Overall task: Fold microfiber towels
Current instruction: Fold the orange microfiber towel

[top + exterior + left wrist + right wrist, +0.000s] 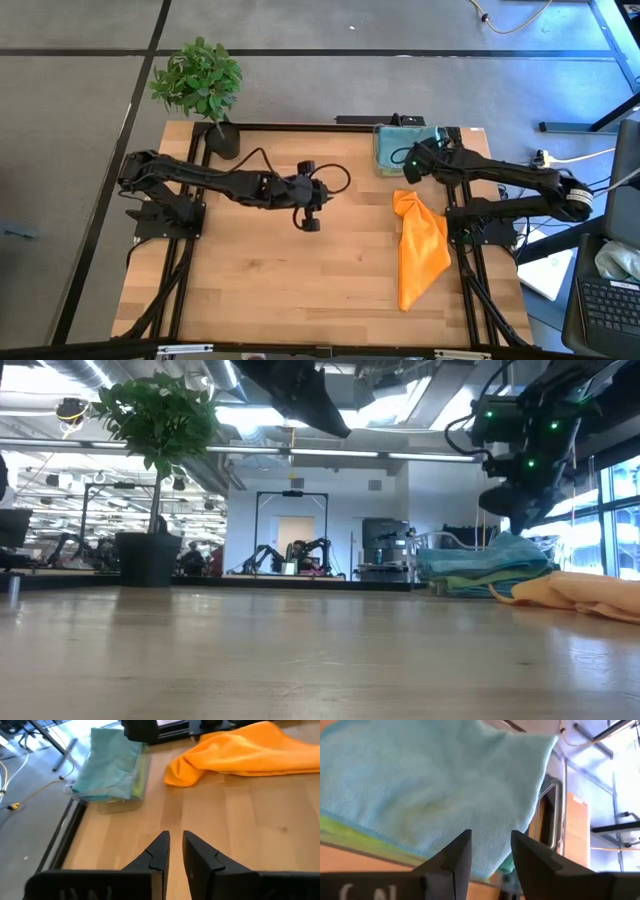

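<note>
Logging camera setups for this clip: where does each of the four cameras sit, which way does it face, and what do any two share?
High: overhead, straight down on the table; both arms show.
Low: at tabletop height, level toward the room; both arms come in from above.
Left wrist: past the left gripper at the orange towel and the towel stack.
Right wrist: past the right gripper, close over the light blue towel topping the stack.
Shared: high and left wrist both show the orange towel beside the stack.

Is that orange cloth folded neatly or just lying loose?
Loose. The orange cloth lies crumpled on the table, bunched at one end with uneven edges, not squared.
</note>
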`<state>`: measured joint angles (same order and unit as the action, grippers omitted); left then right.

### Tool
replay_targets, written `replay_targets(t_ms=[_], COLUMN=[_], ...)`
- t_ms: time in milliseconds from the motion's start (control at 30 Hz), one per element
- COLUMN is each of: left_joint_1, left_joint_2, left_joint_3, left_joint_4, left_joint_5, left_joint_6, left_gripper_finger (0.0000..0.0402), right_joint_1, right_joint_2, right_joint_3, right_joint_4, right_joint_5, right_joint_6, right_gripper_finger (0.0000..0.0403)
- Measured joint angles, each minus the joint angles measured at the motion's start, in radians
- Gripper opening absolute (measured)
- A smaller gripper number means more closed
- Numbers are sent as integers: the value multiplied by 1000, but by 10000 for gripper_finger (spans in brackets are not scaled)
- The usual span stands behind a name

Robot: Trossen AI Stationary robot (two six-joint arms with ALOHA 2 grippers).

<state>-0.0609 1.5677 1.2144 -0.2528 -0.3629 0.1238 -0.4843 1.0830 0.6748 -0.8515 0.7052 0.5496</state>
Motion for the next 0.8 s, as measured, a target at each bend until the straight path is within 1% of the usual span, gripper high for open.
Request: replay_targets(t_ms=[100, 167, 233, 333, 400, 467, 633, 733, 800], left_joint_1=[-39, -69, -103, -154, -184, -210, -267, -307, -341], left_joint_2=[0, 0, 0, 0, 0, 0, 0, 1, 1], left_joint_3=[0, 0, 0, 0, 0, 0, 0, 0, 0], left_joint_4=[-10, -9, -9, -9, -9, -8, -10, -26, -46], left_joint_5=[-47, -80, -108, -157, -191, -218, -230, -230, -230], left_joint_6=[-40, -57, -70, -99, -122, -138, -179, -257, -303], left_gripper_finger=[43, 43, 43, 43, 43, 43, 43, 43, 43], right_joint_1=[6, 30, 71, 161, 229, 302, 475, 556, 603], right_joint_2=[-16, -35, -59, -99, -114, -118, -116, -117, -117], right_joint_3=[7, 27, 49, 58, 40, -9, -200, -279, -316], right_joint_4=[1, -3, 3, 89, 187, 314, 711, 836, 876], right_joint_5=[6, -5, -38, -97, -135, -155, -156, -152, -160], right_joint_6=[-8, -8, -6, -8, -9, -10, -28, -2, 18], right_gripper_finger=[138, 138, 138, 138, 138, 138, 138, 138, 138])
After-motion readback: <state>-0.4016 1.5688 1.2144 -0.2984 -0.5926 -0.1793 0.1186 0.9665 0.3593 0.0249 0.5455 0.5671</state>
